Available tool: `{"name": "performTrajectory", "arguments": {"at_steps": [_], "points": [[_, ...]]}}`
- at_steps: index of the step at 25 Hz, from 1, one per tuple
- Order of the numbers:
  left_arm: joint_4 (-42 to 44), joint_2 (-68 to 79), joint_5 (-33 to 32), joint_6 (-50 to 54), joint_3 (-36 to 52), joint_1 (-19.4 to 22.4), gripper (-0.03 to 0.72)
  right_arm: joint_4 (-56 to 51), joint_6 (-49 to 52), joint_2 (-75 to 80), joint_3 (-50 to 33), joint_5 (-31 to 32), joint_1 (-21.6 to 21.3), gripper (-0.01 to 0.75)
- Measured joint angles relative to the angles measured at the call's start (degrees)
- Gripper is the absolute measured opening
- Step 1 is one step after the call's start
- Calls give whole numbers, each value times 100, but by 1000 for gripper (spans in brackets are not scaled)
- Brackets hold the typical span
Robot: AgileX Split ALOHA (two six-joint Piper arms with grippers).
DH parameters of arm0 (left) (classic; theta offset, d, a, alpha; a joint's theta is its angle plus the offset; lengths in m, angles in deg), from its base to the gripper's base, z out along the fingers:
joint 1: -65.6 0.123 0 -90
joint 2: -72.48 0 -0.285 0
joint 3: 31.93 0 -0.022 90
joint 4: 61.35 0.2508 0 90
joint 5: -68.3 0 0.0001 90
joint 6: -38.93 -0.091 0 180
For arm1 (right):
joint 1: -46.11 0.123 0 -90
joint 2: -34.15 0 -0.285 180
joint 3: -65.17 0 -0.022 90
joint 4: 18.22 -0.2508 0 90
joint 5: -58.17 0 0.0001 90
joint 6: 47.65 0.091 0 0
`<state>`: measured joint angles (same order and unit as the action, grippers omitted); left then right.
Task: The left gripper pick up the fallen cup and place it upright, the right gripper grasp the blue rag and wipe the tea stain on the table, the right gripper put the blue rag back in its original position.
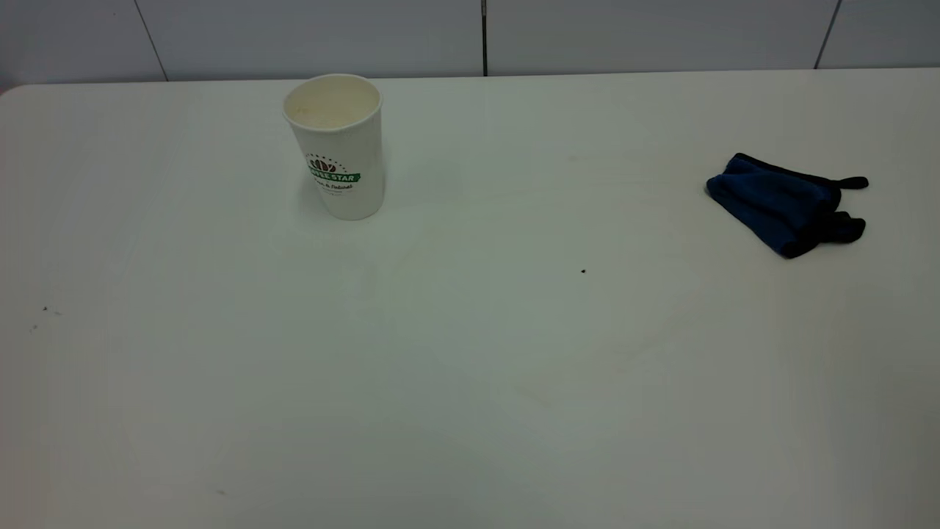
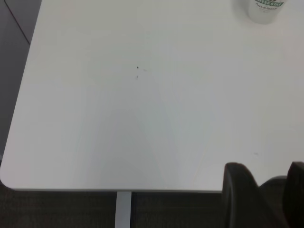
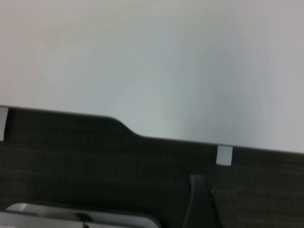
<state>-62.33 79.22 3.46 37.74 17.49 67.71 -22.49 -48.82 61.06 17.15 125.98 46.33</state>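
Observation:
The white paper cup (image 1: 339, 147) with the green band logo stands upright at the back left of the white table (image 1: 470, 411); its base also shows in the left wrist view (image 2: 264, 10). The blue rag (image 1: 784, 206) lies crumpled at the right of the table. A faint light-brown stain shows on the tabletop. Neither gripper appears in the exterior view. My left gripper (image 2: 268, 172) hangs off the table's near edge, far from the cup, its fingers apart and empty. Only one finger (image 3: 198, 197) of my right gripper shows, below the table's edge (image 3: 166, 140).
A tiny black speck (image 1: 583, 271) sits near the middle of the table, and a few small specks (image 1: 44, 309) lie at the left. A grey panelled wall (image 1: 485, 37) runs behind the table. Dark floor (image 3: 95, 161) lies beyond the near edge.

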Motion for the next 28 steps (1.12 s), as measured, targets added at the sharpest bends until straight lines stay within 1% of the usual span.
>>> {"name": "performTrajectory", "arguments": {"at_steps": [8, 20, 28], "points": [[0, 0, 1, 0, 0, 0, 253, 41, -26, -983, -123, -243, 0, 580], [0, 0, 1, 0, 0, 0, 253, 62, -51, -1014, -123, -249, 0, 579], [0, 0, 1, 0, 0, 0, 253, 193, -98, -1014, -129, -261, 0, 554]]}}
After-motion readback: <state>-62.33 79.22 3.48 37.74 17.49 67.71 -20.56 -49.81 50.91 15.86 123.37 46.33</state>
